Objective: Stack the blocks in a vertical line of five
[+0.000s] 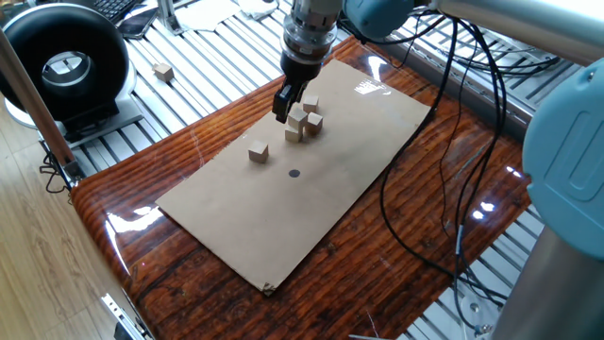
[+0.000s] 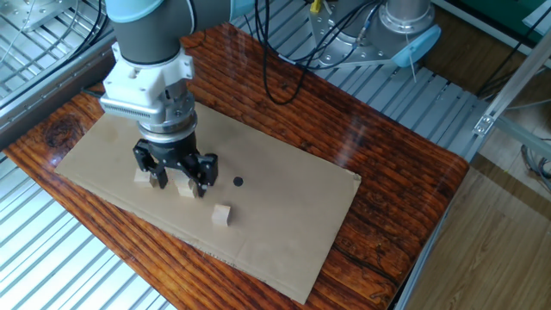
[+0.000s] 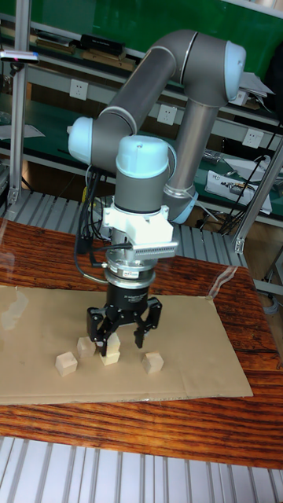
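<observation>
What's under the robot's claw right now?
Under the open gripper sits a cluster of small wooden blocks on the cardboard sheet. One block looks stacked on another between its fingers. The claw hides part of the cluster, so I cannot count every block.
</observation>
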You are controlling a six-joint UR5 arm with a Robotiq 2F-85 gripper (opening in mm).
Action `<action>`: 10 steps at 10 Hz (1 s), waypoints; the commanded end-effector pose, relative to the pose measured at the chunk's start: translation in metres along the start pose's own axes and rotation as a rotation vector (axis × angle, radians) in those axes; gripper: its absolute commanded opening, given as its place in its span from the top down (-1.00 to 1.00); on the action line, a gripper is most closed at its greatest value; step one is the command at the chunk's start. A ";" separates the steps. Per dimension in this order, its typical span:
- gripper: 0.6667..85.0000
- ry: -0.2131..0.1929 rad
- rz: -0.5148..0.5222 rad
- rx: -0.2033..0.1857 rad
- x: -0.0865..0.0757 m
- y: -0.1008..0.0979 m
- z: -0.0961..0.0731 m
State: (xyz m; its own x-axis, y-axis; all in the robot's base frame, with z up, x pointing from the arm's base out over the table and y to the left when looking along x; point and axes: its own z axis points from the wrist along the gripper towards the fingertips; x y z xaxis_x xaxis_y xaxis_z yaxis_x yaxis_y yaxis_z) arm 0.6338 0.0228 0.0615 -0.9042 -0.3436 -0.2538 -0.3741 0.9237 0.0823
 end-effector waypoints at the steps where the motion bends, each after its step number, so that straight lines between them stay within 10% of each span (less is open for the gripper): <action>1: -0.62 -0.046 0.093 -0.063 -0.023 0.033 0.003; 6: -0.11 0.022 0.230 -0.070 -0.003 0.061 0.021; 10: -0.29 0.019 0.222 -0.080 0.001 0.065 0.028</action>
State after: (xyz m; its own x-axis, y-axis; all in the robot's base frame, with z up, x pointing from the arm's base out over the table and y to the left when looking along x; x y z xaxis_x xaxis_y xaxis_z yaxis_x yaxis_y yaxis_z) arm 0.6165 0.0840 0.0432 -0.9675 -0.1497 -0.2037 -0.1904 0.9616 0.1979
